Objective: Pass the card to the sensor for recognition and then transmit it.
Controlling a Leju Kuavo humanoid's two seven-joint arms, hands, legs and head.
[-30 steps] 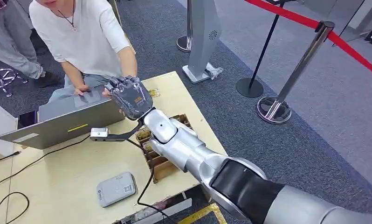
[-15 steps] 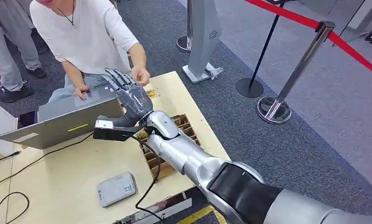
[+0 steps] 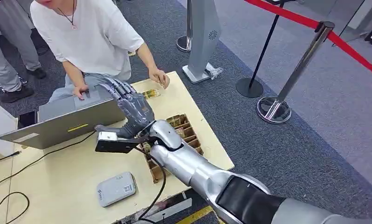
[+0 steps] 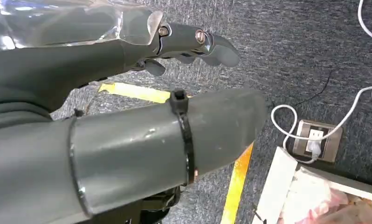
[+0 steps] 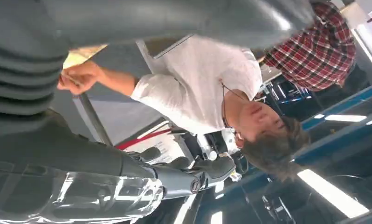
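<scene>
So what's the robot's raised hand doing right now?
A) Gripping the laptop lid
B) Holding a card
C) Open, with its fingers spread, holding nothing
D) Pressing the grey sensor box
C: in the head view the right hand hangs over the table with its fingers spread and nothing in them, well apart from the grey sensor box.
</scene>
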